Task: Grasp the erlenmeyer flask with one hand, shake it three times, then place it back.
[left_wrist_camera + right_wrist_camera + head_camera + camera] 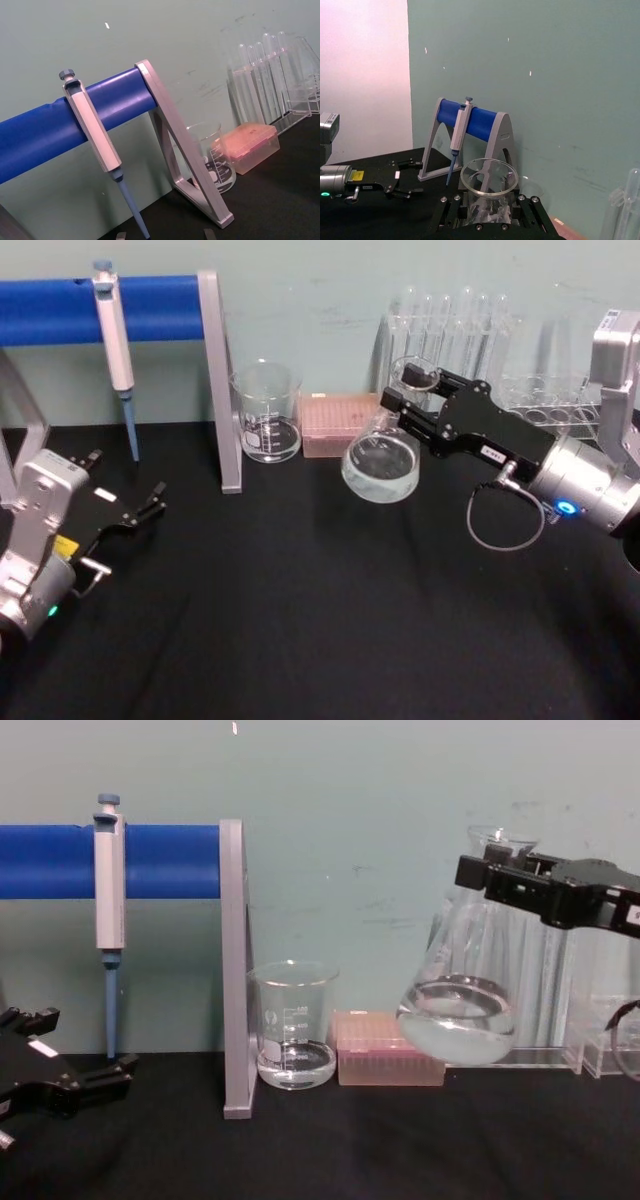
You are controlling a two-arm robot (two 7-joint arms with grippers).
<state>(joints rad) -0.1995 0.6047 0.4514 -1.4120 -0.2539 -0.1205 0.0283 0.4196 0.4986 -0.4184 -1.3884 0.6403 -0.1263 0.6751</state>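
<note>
From my console this reads as a lab bench: a black table [300,600] against a plain teal wall [350,810]. A pipette [117,350] hangs on a blue-barred stand [160,306] at far left, then a graduated beaker [267,412], a pink plastic box [336,424] (contents unclear), racked test tubes [450,325] far right, and the erlenmeyer flask [380,462] holding clear liquid.

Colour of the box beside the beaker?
The box is translucent pink; chest view shows it best.
</note>
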